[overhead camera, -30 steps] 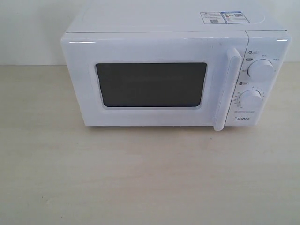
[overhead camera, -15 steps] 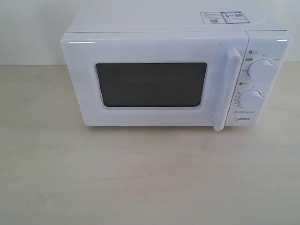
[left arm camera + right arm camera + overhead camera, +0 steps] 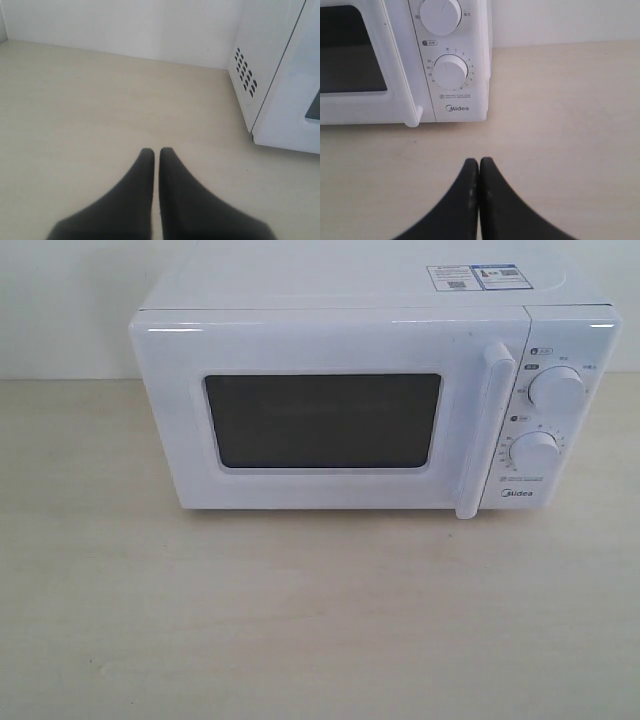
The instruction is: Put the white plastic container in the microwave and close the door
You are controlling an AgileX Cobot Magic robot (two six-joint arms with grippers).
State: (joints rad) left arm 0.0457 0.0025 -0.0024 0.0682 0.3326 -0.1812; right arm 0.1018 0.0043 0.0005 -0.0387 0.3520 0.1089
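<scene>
Nothing has moved since a second ago: the microwave (image 3: 340, 400) sits square on the worktop (image 3: 300, 620), long axis running side to side in the exterior view, front facing the camera. Its door (image 3: 320, 340) is shut, the bar handle (image 3: 485, 430) upright beside the two dials (image 3: 556, 390). Whether the white plastic container is inside, the dark window does not show. My left tool (image 3: 156, 152), tips together, is off the vented side; my right tool (image 3: 479, 162), also pressed together, is before the dial panel.
</scene>
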